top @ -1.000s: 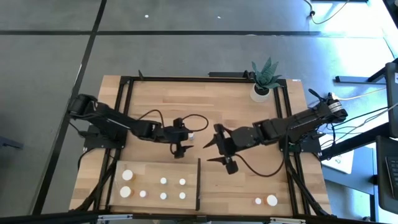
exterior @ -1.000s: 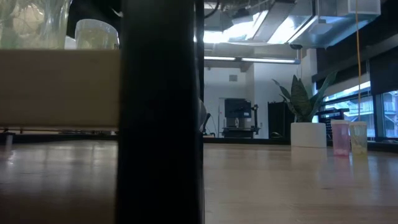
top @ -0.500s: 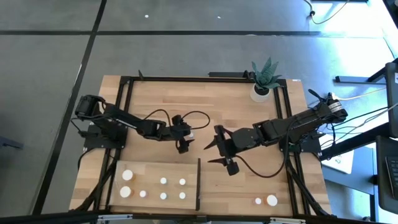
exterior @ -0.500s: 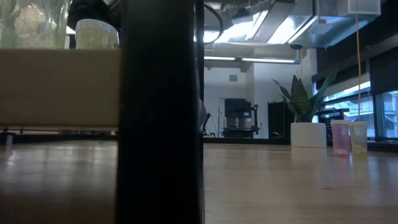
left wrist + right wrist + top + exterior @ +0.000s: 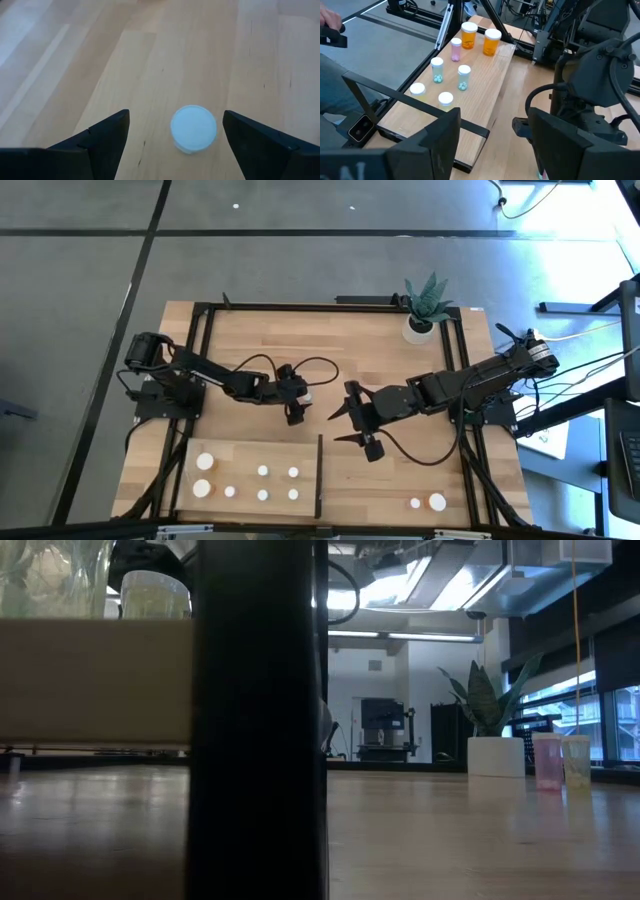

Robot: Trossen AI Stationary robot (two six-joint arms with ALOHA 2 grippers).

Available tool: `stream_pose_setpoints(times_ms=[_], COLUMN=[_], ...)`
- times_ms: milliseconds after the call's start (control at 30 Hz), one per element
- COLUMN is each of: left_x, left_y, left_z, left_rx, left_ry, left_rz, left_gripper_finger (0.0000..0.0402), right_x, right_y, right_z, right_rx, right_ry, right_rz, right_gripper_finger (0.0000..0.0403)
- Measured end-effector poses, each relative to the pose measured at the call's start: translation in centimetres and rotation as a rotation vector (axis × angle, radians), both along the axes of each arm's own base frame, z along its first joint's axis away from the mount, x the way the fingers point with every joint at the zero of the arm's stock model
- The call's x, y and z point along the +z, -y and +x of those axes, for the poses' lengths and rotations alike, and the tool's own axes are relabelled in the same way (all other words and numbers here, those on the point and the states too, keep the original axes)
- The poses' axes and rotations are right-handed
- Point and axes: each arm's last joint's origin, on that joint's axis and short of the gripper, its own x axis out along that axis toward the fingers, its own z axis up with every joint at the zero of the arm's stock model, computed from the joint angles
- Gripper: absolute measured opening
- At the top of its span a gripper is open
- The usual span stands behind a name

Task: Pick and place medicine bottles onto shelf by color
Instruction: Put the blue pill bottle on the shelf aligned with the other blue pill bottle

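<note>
A small medicine bottle with a round white cap stands upright on the tabletop near the table's middle. My left gripper is open and low over the table, with one finger on either side of the bottle and touching nothing. My right gripper is open and hangs over the table's middle, right of the shelf's black strip. The shelf, a pale panel at the near left, carries several bottles: two orange, one pink, two green and others showing only as white caps.
Two more bottles stand near the table's front right edge, seen as pink and yellowish. A potted spiky plant stands at the far right. The shelf's black upright strip rises between the shelf and the table's middle.
My left gripper has come down toward the tabletop and swung a little toward the bottle in the table's middle, its fingers staying open. The bottle has not moved.
</note>
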Motion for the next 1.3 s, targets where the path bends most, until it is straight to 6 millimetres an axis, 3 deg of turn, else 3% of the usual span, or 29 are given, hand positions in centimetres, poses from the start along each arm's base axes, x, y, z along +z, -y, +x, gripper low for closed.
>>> stream_pose_setpoints(times_ms=[300,900,1300], left_x=[0.0,-0.2,-0.2], left_y=[0.0,0.4,1.1], left_z=[0.0,-0.2,-0.2], left_rx=[0.031,0.011,-0.015], left_ry=[0.013,-0.017,-0.016], left_rz=[-0.037,-0.037,-0.034], left_gripper_finger=[0.0297,0.0168,0.0137], right_x=[0.0,0.0,-0.1], right_y=[0.0,0.0,0.0], right_z=[0.0,0.0,0.0], right_rx=[0.0,-0.002,-0.002], right_ry=[0.0,-0.001,-0.01], right_rz=[0.0,0.003,-0.001], right_gripper_finger=[0.0235,0.0235,0.0235])
